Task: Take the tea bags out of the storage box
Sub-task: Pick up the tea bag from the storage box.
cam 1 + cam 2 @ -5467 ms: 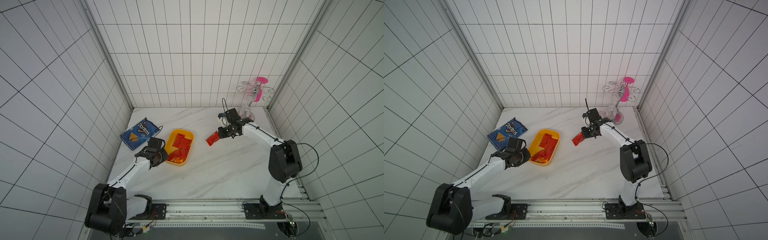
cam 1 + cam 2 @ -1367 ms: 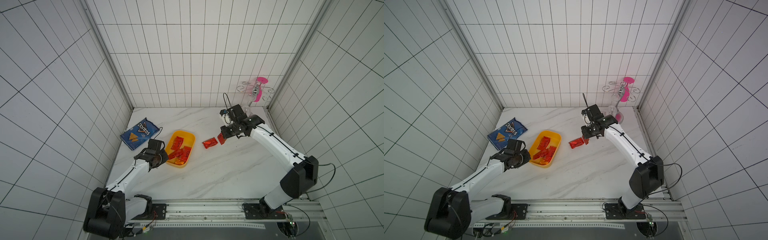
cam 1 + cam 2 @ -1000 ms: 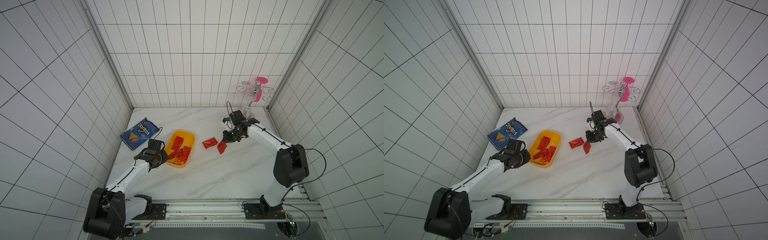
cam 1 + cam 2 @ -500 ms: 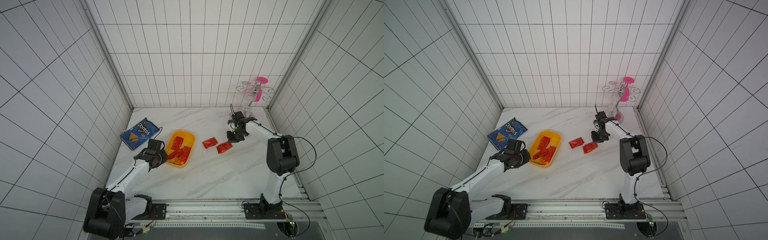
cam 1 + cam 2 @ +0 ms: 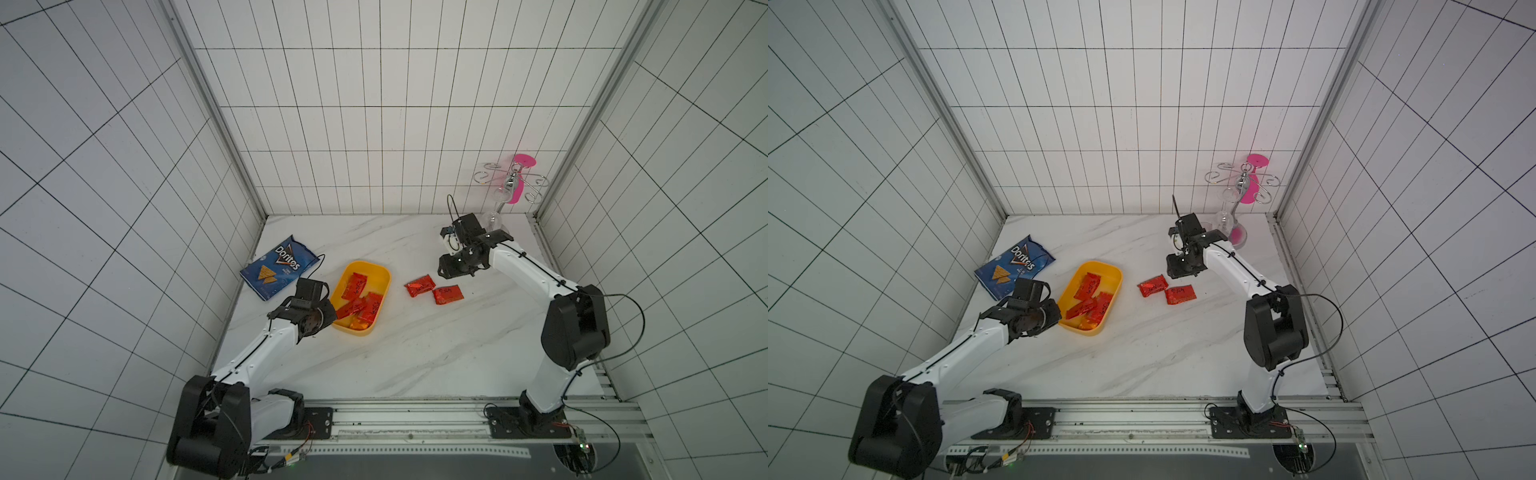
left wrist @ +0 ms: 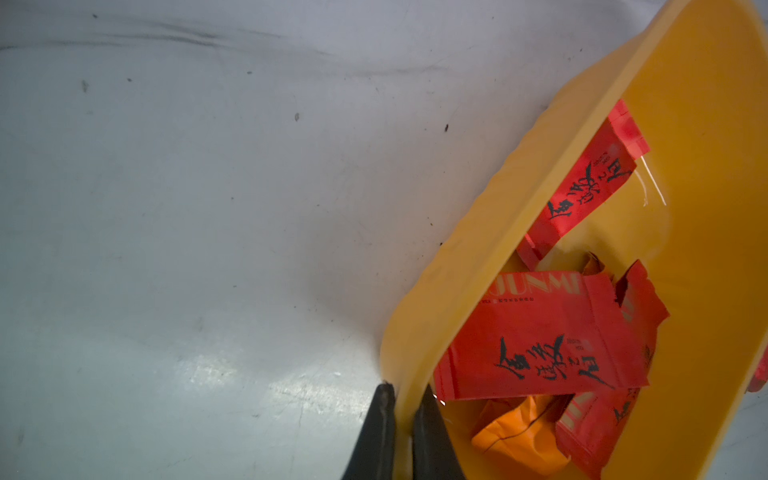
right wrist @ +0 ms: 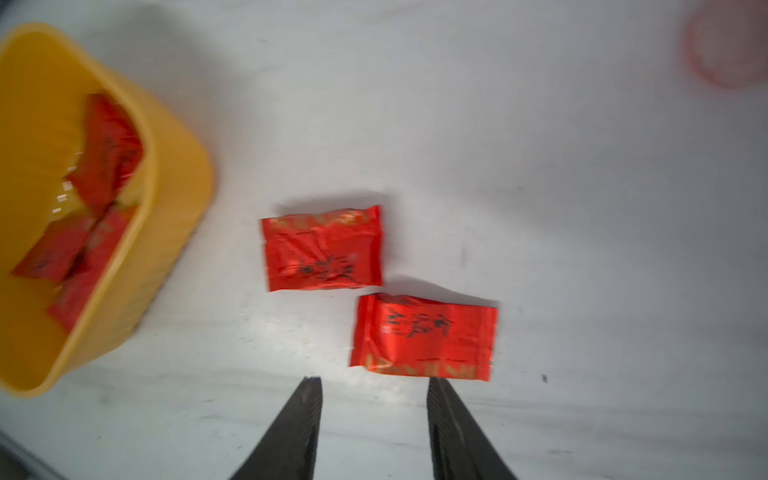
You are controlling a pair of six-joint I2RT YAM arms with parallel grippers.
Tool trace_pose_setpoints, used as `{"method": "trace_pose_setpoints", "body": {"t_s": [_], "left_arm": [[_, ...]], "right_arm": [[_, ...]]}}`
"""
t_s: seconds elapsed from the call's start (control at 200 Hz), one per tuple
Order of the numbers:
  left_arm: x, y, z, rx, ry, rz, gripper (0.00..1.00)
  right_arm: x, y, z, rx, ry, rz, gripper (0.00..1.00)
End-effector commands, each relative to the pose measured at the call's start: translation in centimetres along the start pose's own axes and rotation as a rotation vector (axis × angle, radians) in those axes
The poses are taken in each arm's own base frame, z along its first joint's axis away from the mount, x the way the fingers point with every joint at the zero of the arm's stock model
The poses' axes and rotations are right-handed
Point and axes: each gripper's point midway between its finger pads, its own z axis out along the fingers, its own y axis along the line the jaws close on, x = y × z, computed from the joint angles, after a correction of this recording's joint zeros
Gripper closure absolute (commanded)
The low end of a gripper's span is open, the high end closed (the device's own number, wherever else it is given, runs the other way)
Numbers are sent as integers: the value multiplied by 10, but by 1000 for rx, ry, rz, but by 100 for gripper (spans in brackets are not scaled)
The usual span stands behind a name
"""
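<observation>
Four tea bags lie in the storage box (image 5: 374,271): a red one (image 6: 582,187) along one wall, and two more red ones overlapping an orange tea bag (image 6: 515,436) at the end nearest the left arm. Two further red tea bags (image 5: 420,285) (image 5: 447,294) lie flat on the table (image 5: 415,353), just beside each other and a little way from the box on its right-arm side. The left fingers (image 6: 376,432) are clamped on the box's rim, one outside the wall and one inside. The right fingers (image 7: 295,428) stand apart with nothing between them, above the table near the second loose sachet. A blue Doritos bag (image 5: 280,268) lies to the left of the box, and a wire glass stand (image 5: 513,183) stands in the far corner.
</observation>
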Motion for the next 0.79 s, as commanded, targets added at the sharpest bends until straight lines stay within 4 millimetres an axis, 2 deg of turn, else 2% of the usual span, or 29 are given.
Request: {"method": "trace_pose_setpoints", "body": {"t_s": [0.0,0.08,0.165,0.195,0.325,0.4,0.515,0.675,0.79], "left_arm": [[0,-2,0,21,-14,21,100],[-1,-2,-1,21,-16,20,100],[0,-2,0,21,-13,20,100],[0,-2,0,21,-12,21,100],[1,-2,0,20,-10,21,100],[0,-2,0,21,-11,20,100],[0,-2,0,21,-12,19,100],[2,-1,0,20,-5,22,100],[2,-2,0,20,-7,22,100]], "right_arm": [[-22,90,-2,-195,-49,-195,54],[-15,139,9,-254,-4,-318,53],[2,178,23,-271,1,-500,48],[9,185,29,-277,7,-556,47],[14,212,48,-335,-32,-714,47],[18,217,62,-285,-64,-848,47],[25,224,81,-309,-100,-1010,47],[26,216,110,-268,-91,-1113,46],[24,213,123,-262,-82,-1134,46]]}}
